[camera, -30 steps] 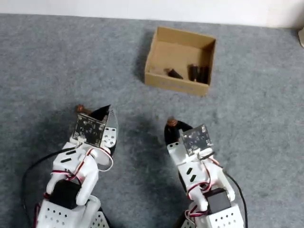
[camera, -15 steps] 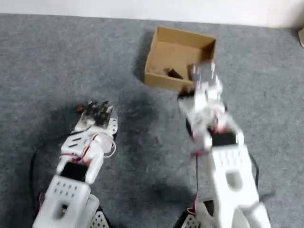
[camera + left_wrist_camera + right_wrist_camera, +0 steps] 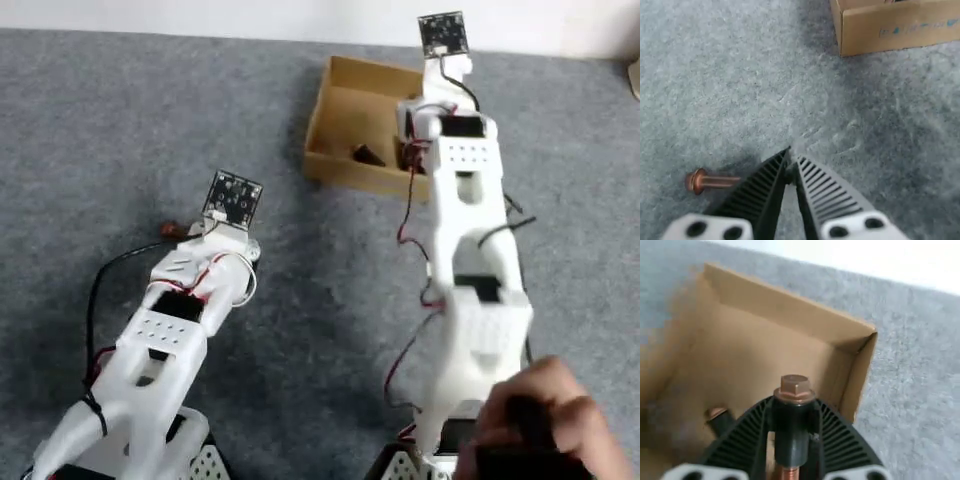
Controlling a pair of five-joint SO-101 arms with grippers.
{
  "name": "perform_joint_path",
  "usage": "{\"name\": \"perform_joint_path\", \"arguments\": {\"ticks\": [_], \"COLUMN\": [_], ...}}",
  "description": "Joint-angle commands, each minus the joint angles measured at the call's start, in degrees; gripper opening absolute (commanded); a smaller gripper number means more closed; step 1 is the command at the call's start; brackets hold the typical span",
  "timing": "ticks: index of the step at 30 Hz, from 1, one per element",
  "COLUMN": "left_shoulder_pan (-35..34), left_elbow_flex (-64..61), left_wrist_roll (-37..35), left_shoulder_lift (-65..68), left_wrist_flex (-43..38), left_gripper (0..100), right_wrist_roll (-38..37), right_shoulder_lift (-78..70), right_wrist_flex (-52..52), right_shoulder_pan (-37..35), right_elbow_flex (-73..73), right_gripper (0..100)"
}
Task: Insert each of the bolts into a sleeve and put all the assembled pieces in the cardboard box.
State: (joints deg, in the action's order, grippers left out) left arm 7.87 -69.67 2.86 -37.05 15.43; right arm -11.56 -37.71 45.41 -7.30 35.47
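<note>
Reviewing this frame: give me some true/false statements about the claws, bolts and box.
1. The right claw holds a sleeved bolt over the box. True.
2. The box is empty. False: a piece lies inside.
3. A loose bolt lies on the table beside the left claw. True.
4. The left claw grips that loose bolt. False: it lies free, outside the claw.
</note>
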Motion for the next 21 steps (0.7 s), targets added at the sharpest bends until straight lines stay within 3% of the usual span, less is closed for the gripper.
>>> {"name": "perform_joint_path", "arguments": {"ticks": [1,11,13,18,21], "left_shoulder_pan": [-0.3,-0.2,-0.2,0.0,0.0], "left_elbow_flex": [2.9,3.0,3.0,3.0,3.0], "left_wrist_roll": [0.0,0.0,0.0,0.0,0.0], "left_shoulder_lift": [0.1,0.1,0.1,0.1,0.1], "left_wrist_flex": [-1.2,-1.2,-1.2,-1.2,-1.2], "left_gripper": [1,1,1,1,1], "right_wrist_roll": [-0.3,-0.4,-0.5,-0.5,-0.5], "right_shoulder_lift": [-11.7,-33.8,-33.9,-33.9,-33.7], "right_wrist_flex": [4.3,12.4,16.0,24.7,29.3], "right_shoulder_pan": [1.0,1.1,1.1,1.0,0.9], "right_elbow_flex": [24.0,56.8,58.5,58.9,60.4], "right_gripper": [0.3,1.5,8.4,37.5,40.4]}}
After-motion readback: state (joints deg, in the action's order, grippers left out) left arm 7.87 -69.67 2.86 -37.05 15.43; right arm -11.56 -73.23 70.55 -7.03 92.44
